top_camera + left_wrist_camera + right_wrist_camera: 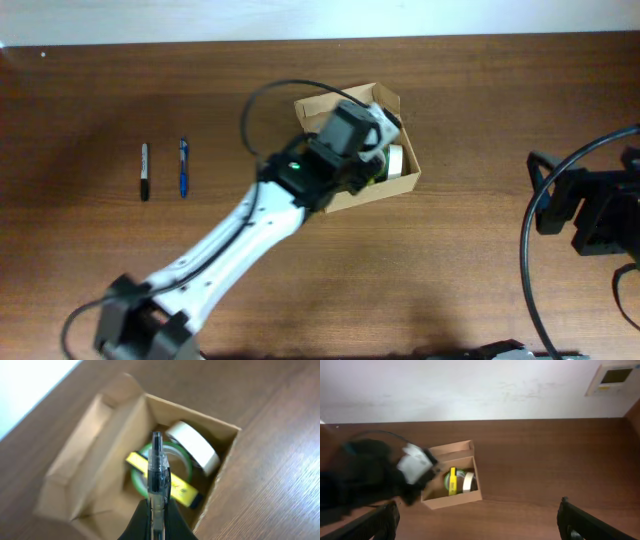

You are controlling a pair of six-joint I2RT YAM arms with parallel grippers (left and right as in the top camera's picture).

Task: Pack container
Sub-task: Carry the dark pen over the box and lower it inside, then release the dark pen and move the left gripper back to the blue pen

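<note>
The open light-brown cardboard container (399, 183) sits at the table's middle back; it also shows in the left wrist view (100, 450) and the right wrist view (451, 501). Inside lie a green tape roll (145, 467), a white tape roll (192, 445) and a yellow marker (180, 491). My left gripper (345, 150) hovers over the container, shut on a clear-barrelled pen (157, 472) that points down into it. My right gripper (480, 522) is open and empty at the table's right side (590, 215).
Two pens lie on the table at the left, a black one (145, 171) and a blue one (184, 166). The container's flap lid (335, 103) stands open at its far side. A black cable loops over the left arm.
</note>
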